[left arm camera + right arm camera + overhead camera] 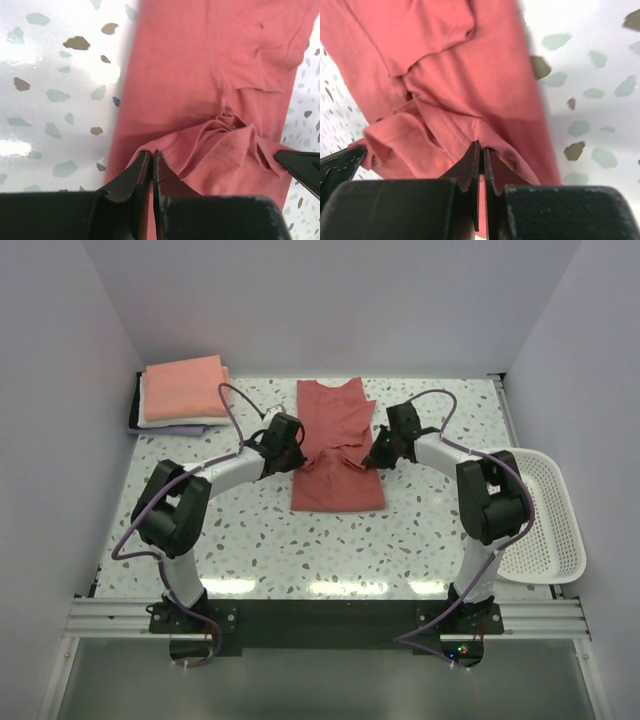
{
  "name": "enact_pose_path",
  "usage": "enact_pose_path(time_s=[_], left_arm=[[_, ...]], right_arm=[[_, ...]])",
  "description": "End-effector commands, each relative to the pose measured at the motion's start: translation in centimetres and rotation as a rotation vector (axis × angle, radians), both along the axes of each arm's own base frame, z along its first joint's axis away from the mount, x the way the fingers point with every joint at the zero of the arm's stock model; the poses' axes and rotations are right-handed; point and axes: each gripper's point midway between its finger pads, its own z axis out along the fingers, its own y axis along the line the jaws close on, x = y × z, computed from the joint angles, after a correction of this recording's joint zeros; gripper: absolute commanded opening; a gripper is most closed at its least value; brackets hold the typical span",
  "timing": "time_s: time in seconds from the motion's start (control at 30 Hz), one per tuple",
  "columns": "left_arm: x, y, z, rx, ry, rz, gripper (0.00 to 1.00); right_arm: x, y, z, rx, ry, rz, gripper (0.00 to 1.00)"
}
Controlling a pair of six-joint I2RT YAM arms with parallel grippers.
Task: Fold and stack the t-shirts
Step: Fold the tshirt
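A dusty-red t-shirt (335, 455) lies lengthwise at the table's middle, folded into a narrow strip. Both grippers pinch its raised hem over the shirt's middle. My left gripper (293, 453) is shut on the left corner of that hem; in the left wrist view its tips (151, 153) pinch the bunched cloth (220, 150). My right gripper (374, 456) is shut on the right corner, the stitched edge (445, 135) running into its tips (482, 146). A stack of folded t-shirts sits at the back left, salmon-pink (185, 387) on top, white (180, 421) and lavender (170, 429) below.
A white plastic lattice basket (545, 515) hangs over the table's right edge beside the right arm. The speckled tabletop (330, 545) lies bare in front of the shirt. White walls close in the back and both sides.
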Motion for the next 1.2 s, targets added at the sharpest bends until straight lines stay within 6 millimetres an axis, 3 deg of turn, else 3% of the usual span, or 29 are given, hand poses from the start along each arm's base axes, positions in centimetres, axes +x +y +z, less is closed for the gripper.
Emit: enact_pose_path(time_s=[0.0,0.23,0.7,0.8,0.83,0.87,0.97,1.03,1.17], left_arm=[[2.9,0.2,2.5,-0.046,-0.081,-0.001,0.0],[4.5,0.4,3.5,-0.059,-0.117,-0.011,0.0],[6.3,0.6,1.9,-0.066,-0.096,-0.043,0.0],[6.4,1.1,1.9,-0.06,-0.096,-0.042,0.14],[6.5,1.2,2.1,-0.06,-0.101,-0.041,0.21],[6.6,1.5,2.1,-0.059,-0.103,-0.039,0.37],[6.7,2.5,3.2,-0.056,-0.122,-0.029,0.59],[6.8,3.0,4.0,-0.061,-0.141,-0.025,0.65],[5.9,3.1,5.0,-0.086,-0.161,-0.032,0.67]], right_arm=[[3.1,0.6,3.0,0.09,-0.09,-0.008,0.0],[4.2,-0.4,3.8,0.128,-0.104,-0.033,0.0],[6.2,-2.5,3.4,0.188,-0.098,-0.06,0.0],[6.8,-2.4,3.0,0.21,-0.088,-0.031,0.12],[7.0,-2.4,3.1,0.214,-0.089,-0.026,0.16],[7.1,-2.7,3.1,0.216,-0.089,-0.023,0.2],[7.8,-3.1,4.0,0.21,-0.117,-0.021,0.39],[8.1,-3.4,5.2,0.196,-0.144,-0.019,0.5],[7.6,-4.4,6.5,0.14,-0.177,-0.028,0.54]])
